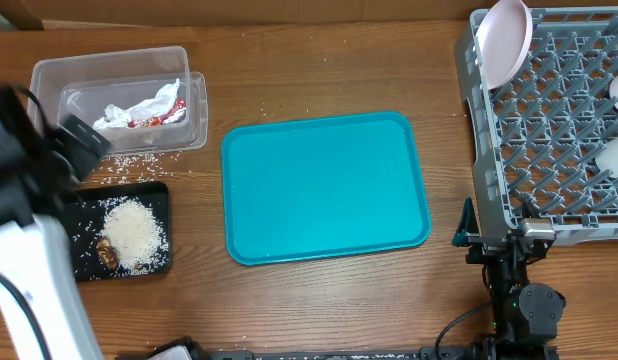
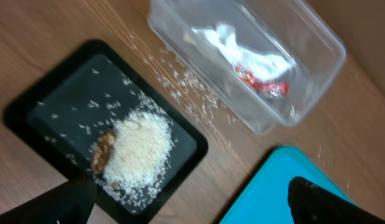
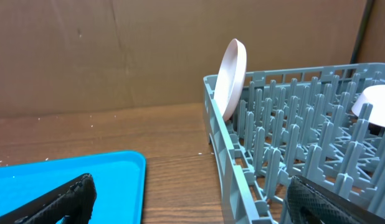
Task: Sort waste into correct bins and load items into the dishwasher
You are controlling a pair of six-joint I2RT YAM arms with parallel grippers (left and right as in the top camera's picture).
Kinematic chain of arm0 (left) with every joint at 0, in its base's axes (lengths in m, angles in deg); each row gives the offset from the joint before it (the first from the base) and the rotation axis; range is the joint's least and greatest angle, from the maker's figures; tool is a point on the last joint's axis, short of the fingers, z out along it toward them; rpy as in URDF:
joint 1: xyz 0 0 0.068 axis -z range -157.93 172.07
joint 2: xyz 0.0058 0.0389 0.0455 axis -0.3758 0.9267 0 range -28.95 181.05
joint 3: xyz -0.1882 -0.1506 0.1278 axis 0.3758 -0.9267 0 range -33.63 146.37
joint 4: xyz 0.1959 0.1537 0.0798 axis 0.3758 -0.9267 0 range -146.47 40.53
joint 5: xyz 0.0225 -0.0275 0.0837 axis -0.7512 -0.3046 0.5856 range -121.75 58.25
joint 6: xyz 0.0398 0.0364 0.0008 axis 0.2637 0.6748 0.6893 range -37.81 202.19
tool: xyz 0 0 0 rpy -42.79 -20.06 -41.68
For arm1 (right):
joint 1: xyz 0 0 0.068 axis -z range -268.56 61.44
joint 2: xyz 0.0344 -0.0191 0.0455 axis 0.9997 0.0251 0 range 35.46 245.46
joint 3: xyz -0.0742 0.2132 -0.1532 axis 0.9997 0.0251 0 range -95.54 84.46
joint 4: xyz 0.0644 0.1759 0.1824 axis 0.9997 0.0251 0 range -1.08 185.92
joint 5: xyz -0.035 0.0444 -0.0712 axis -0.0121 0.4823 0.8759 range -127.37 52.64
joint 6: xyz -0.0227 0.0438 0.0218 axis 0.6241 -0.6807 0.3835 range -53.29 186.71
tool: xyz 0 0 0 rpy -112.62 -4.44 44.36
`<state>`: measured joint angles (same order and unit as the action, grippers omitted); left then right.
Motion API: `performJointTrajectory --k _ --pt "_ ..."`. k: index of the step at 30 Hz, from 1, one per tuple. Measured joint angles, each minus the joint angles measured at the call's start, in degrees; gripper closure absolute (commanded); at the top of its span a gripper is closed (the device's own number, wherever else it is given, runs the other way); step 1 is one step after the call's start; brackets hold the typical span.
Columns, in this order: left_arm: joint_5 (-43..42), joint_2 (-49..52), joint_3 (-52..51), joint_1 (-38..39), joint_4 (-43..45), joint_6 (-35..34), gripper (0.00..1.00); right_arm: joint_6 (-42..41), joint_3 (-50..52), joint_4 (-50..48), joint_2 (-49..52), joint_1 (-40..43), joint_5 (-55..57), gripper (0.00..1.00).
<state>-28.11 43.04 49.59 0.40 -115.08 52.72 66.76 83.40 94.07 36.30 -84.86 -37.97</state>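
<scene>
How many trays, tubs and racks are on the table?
Trays: 2, the teal tray and the black tray
Tubs: 1, the clear tub
Racks: 1, the grey dish rack
Total: 4

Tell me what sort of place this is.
Probably a staged test bench, not a real kitchen: a wooden table backed by plain brown board, with a grey dish rack holding a plate, and a clear tub and black tray set out as bins.
</scene>
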Motion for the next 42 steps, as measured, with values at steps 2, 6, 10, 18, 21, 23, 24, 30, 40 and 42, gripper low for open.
performJointTrajectory --k 2,6,10,18,21,23,24,30,40,42 --pt "-1.4 -5.6 -9.7 1.9 7.0 1.1 0.00 0.0 0.0 0.0 0.0 0.0 0.0 0.00" --pt "-4.7 -14.8 -27.9 6.0 24.1 3.2 0.00 0.0 0.0 0.0 0.0 0.0 0.0 0.00" --pt "-10.1 -23.0 -43.7 10.1 39.6 7.3 0.00 0.0 0.0 0.0 0.0 0.0 0.0 0.00" --pt "-13.6 -37.4 -62.7 17.2 56.2 14.9 0.00 0.0 0.0 0.0 0.0 0.0 0.0 0.00" --pt "-12.1 -42.6 -68.0 19.2 58.6 16.1 0.00 0.0 0.0 0.0 0.0 0.0 0.0 0.00" --pt "-10.9 -45.2 -70.6 20.2 60.0 16.4 0.00 0.0 0.0 0.0 0.0 0.0 0.0 0.00" --pt "-10.1 -46.6 -72.1 20.7 61.4 16.5 0.00 0.0 0.0 0.0 0.0 0.0 0.0 0.00" --pt "-6.7 -52.2 -79.8 23.0 70.9 16.8 0.00 0.0 0.0 0.0 0.0 0.0 0.0 0.00" --pt "-5.1 -55.8 -82.7 23.1 69.8 21.1 0.00 0.0 0.0 0.0 0.0 0.0 0.0 0.00" --pt "-5.0 -57.6 -82.7 23.1 65.8 22.8 0.00 0.0 0.0 0.0 0.0 0.0 0.0 0.00"
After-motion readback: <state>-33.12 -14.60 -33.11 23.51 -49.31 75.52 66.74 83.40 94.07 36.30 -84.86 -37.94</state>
